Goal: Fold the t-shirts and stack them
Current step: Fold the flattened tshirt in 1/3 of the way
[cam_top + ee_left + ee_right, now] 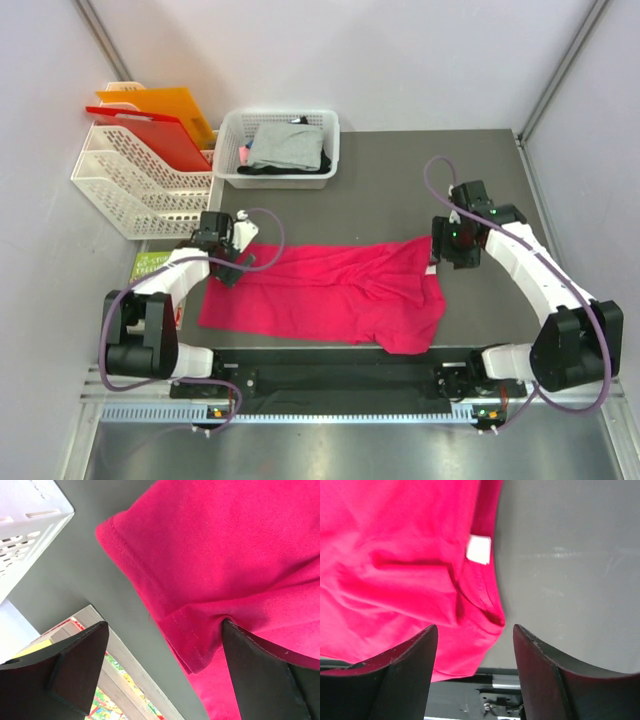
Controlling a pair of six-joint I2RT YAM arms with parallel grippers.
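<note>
The pink-red t-shirt (pixel 330 290) lies spread and rumpled across the near part of the table (pixel 400 180), between the two arms. The left hand (pixel 165 630) stands wide open over the shirt's left hemmed edge, gripping nothing. The right hand (pixel 475 630) is parted over the shirt's right corner, also holding nothing. The grey t-shirt (pixel 285 145) lies on the black t-shirt (pixel 265 168) in the white basket (pixel 330 130) at the far edge.

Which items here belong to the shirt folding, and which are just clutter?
Job: pink-red t-shirt, lying on the table; grey t-shirt and black t-shirt, in the white basket.
Lying about: orange folder, red folder, white rack, green book.
</note>
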